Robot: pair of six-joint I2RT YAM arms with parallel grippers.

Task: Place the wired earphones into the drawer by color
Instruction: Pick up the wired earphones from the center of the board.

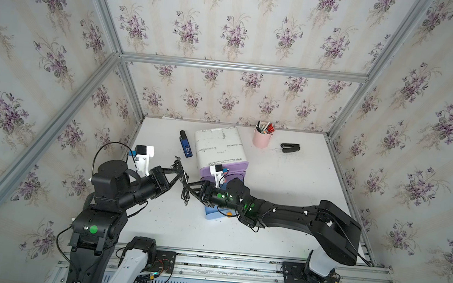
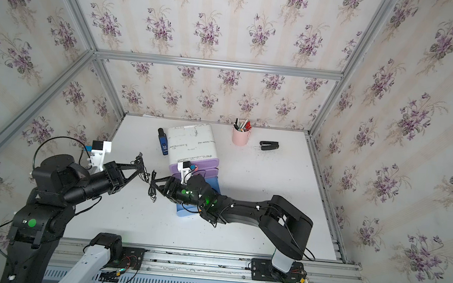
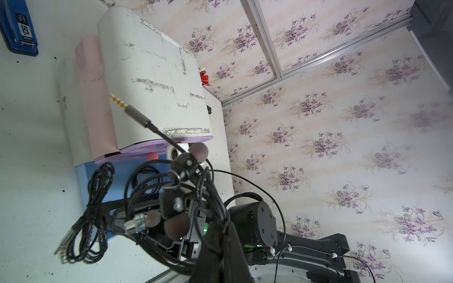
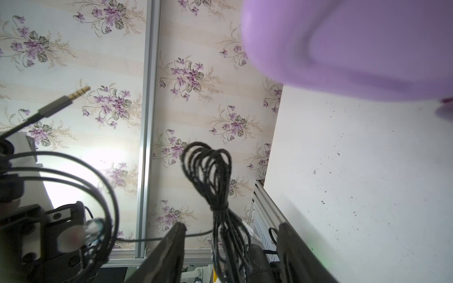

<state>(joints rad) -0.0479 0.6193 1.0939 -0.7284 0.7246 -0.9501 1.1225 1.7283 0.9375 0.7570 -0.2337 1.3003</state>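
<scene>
My left gripper (image 1: 180, 175) (image 3: 220, 227) is shut on a tangle of black wired earphones (image 3: 186, 169) held above the table; its earbuds and gold jack plug (image 3: 120, 101) stick out. A second, braided black bundle (image 3: 95, 210) (image 4: 208, 166) hangs from the same tangle. This bundle stands between the fingers of my right gripper (image 1: 189, 186) (image 4: 231, 226), which is open and does not touch it. The drawer unit (image 1: 219, 144) stands just behind, its blue bottom drawer (image 1: 213, 214) pulled out under my right arm. The purple drawer (image 1: 224, 166) above it is nearly shut.
A blue and black stapler-like device (image 1: 186, 145) lies left of the drawer unit. A pink cup of pens (image 1: 262, 137) and a black stapler (image 1: 290, 148) stand at the back right. Both arms meet in front of the unit.
</scene>
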